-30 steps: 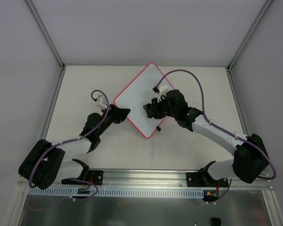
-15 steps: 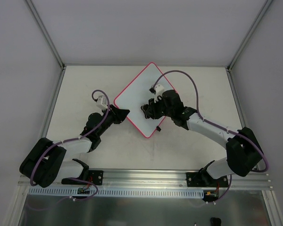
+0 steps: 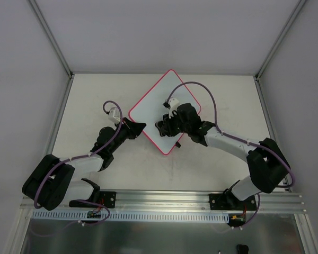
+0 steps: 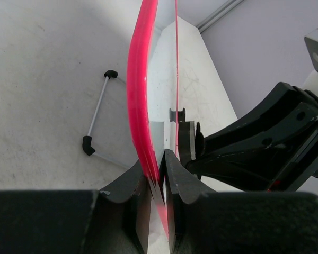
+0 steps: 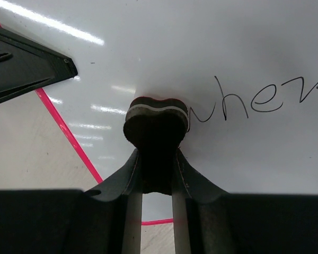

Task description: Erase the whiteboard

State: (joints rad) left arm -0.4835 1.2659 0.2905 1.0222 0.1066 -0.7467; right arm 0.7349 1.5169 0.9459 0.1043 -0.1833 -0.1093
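The whiteboard (image 3: 158,100) lies diamond-wise on the counter (image 3: 95,100), in the middle toward the far edge, with one corner almost at that edge. The left pincer (image 4: 160,161) is closed narrow on the board's pink-red rim at its left corner. The right pincer (image 5: 156,153) clamps a black eraser (image 5: 156,119) with a pale stripe, pressed against the white surface just left of dark handwriting (image 5: 254,98). In the left wrist view, a thin wire rod (image 4: 98,114) with black ends lies on the counter beside the rim.
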